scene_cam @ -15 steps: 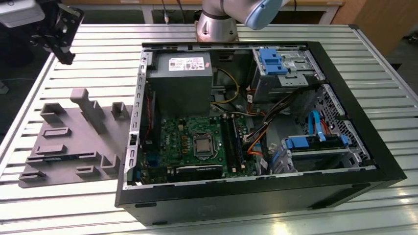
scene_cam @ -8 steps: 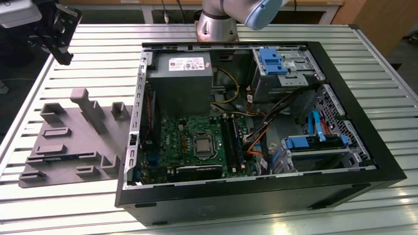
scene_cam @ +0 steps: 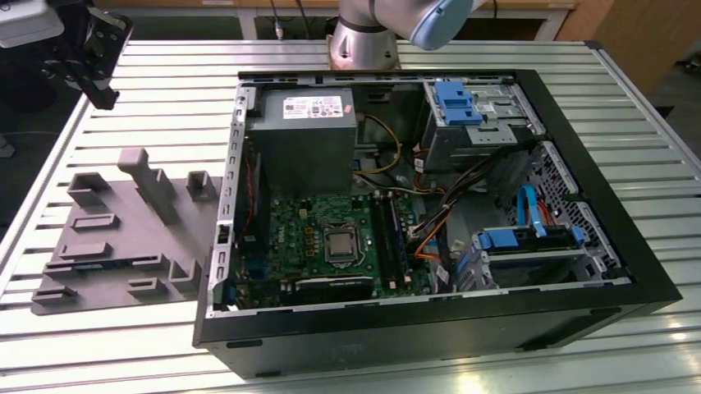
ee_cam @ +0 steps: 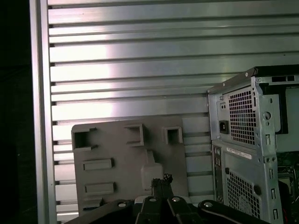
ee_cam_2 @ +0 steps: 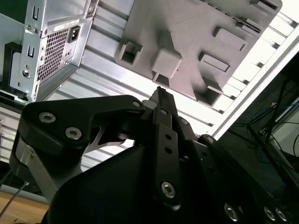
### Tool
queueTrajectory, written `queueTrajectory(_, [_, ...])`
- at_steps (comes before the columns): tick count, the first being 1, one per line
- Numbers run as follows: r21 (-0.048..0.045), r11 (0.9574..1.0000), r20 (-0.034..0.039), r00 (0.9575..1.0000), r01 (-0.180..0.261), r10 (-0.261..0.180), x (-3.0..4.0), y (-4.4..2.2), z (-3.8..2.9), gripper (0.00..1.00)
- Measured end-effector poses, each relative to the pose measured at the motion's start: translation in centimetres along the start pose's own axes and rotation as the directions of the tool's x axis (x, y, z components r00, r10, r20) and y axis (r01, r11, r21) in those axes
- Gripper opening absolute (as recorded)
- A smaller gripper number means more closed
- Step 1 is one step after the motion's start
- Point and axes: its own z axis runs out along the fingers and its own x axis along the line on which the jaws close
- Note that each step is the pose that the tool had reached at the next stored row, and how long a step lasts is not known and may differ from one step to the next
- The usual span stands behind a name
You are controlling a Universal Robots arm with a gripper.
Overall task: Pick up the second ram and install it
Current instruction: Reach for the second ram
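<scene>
Hanging over the slatted metal table [scene_cam: 164,90], the gripper [scene_cam: 97,61] is seen well apart from the open computer case [scene_cam: 438,328], towards the exterior view's left. In the first wrist view its fingers [ee_cam: 161,186] are clenched together, and nothing is seen held between them.

A grey plastic tray [scene_cam: 121,238] with upright blocks is set on the table just beside the case, on the exterior view's left. A thin blue-green strip, taken to be the second ram [scene_cam: 107,265], lies flat in a slot of that tray, on the side away from the case and far from the gripper.

Inside the case, a green motherboard [scene_cam: 290,238] is laid flat, with long black slot rails [scene_cam: 389,234] beside it. A grey power supply [scene_cam: 301,144] is mounted in the case's far corner and carries a white label [scene_cam: 312,105]. Its print is too small to be made out. A second pale label [ee_cam: 238,153] is fixed to the case's perforated rear panel in the first wrist view, and its print is likewise unreadable.
</scene>
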Motion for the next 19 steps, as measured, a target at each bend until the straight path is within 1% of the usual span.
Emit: queueTrajectory(19, [0.0,1.0,0.0,1.0,0.0,0.0,0.8,-0.08,0.09,0.11])
